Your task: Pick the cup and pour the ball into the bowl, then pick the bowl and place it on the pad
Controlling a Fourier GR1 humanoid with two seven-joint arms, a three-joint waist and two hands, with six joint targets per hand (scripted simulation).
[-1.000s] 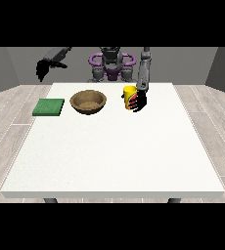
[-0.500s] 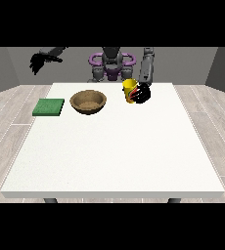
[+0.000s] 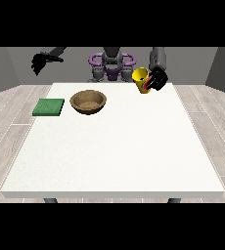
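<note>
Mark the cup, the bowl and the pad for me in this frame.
yellow cup (image 3: 141, 75): front view, on its yellow side wall near the rim.
brown bowl (image 3: 88, 101): front view, on its inner floor.
green pad (image 3: 48, 107): front view, on the middle of its top.

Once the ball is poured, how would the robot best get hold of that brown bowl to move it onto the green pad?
Probably by the rim: the bowl is wide, shallow and upright, too broad to wrap around. The hand at the view's right is holding the yellow cup, so the raised hand at the view's left, nearer the pad, could come down from above.
</note>
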